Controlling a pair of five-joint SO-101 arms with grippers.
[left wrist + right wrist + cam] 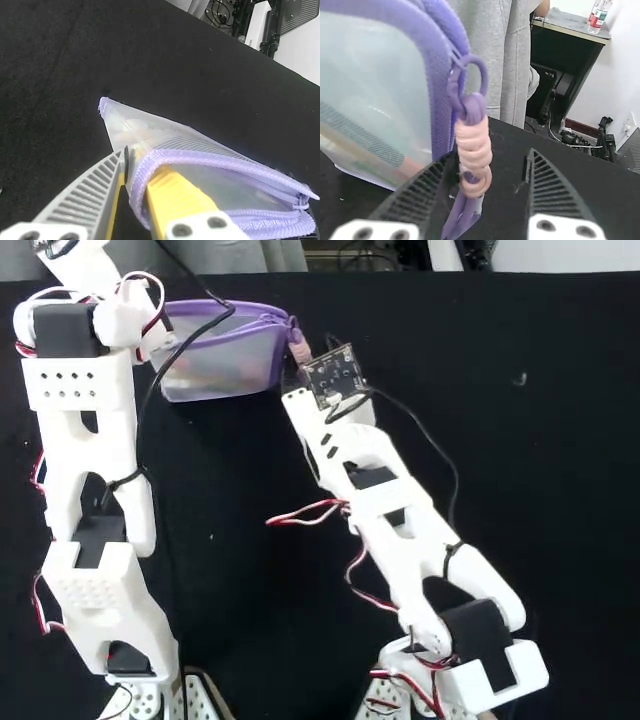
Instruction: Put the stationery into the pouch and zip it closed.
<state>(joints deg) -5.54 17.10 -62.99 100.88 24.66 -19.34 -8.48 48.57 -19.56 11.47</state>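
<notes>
Zipping appears the step in hand: the left gripper (136,167) clamps the pouch (215,355), raised at the table's (520,490) far side, stationery (375,157) inside. The right gripper (491,157), spread around the zip pull (472,145), probably must next pinch it.

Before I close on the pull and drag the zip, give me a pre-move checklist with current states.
1. The left fingers are clamped on the pouch rim: ok.
2. The right fingers are open: ok.
3. The zipper pull hangs between the right fingers: ok, but close to one of them.
4. The stationery is inside: some shows through the clear wall; whether all of it is in, cannot tell.
5. The zip is shut: not ok, it gapes in the high view.
</notes>
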